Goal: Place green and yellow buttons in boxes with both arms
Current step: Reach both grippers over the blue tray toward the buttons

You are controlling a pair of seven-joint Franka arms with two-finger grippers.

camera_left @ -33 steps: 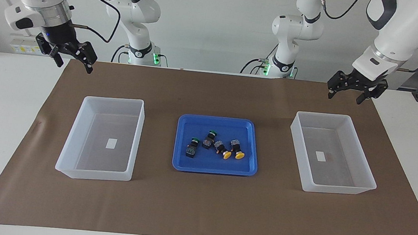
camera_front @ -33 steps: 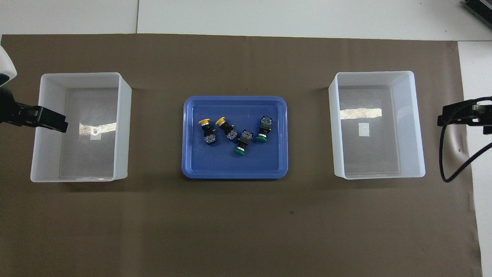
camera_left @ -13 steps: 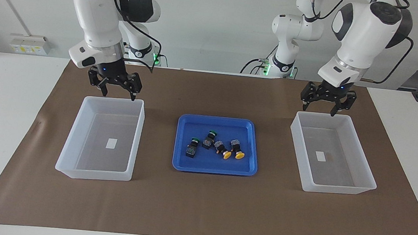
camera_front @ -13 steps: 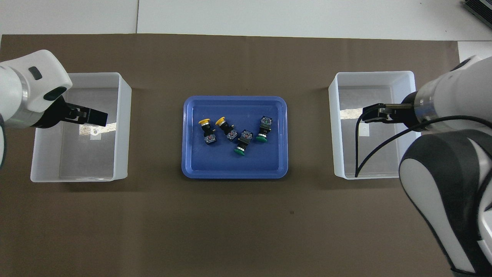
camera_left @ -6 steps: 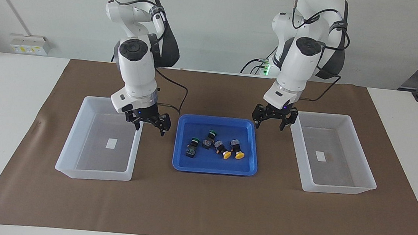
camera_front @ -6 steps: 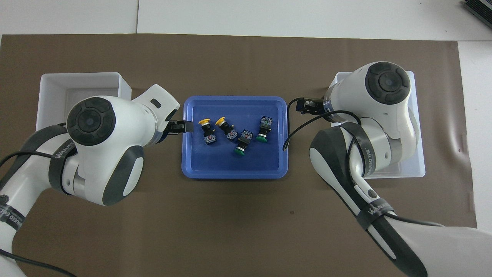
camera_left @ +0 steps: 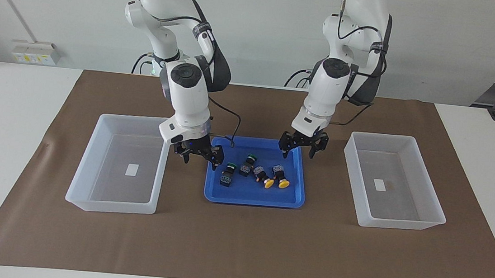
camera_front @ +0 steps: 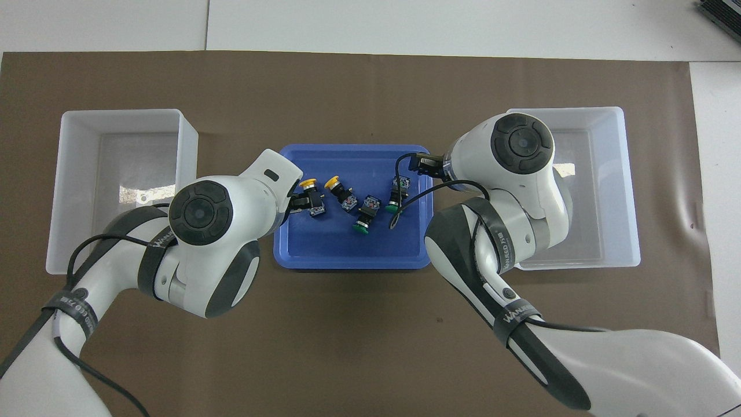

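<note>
On brown mat (camera_left: 237,242), white table: one blue tray (camera_left: 224,196) holding two green buttons (camera_left: 227,174), two yellow buttons (camera_left: 281,177); two boxes (camera_left: 120,163). Left gripper (camera_left: 298,149) and right gripper (camera_left: 200,157) over tray, fingers spread.

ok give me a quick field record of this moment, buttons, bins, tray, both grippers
buttons: two green-capped and two yellow-capped push-button switches, all in the shallow blue plastic tray
bins: two translucent white plastic bins, both holding no buttons
left gripper: open, over the tray's edge
right gripper: open, over the tray's edge
</note>
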